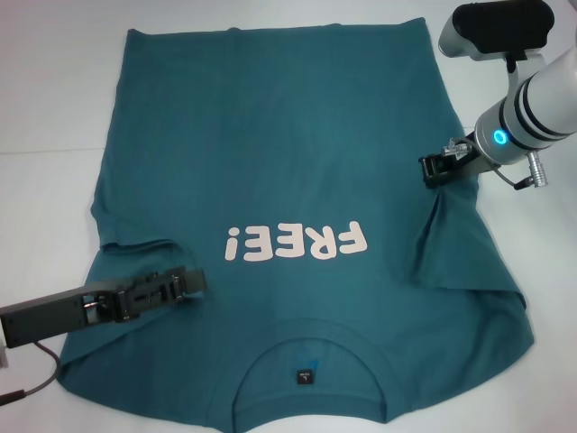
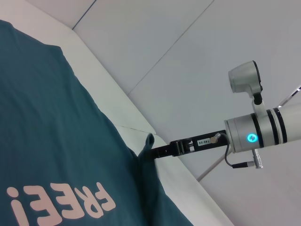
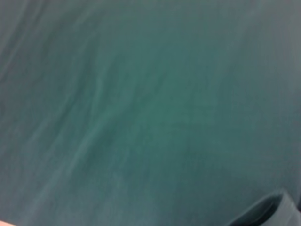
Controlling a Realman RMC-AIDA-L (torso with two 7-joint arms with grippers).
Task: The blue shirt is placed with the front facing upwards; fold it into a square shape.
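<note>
— Where do we find the blue shirt (image 1: 297, 162)?

— Spread front-up on the white table (image 1: 45, 108), collar nearest us, sleeves in full view and collar edge just at the picture's bottom. We read "FREE!" (image 1: 297, 242) upside down; the black neck label (image 1: 305, 375) is too small to read.

— And the jaws?

— Our right gripper (image 1: 431, 170) pinches the shirt's right edge, fabric bunched there. Our left gripper (image 1: 185, 282) hovers above the left sleeve; we cannot tell its jaws.
</note>
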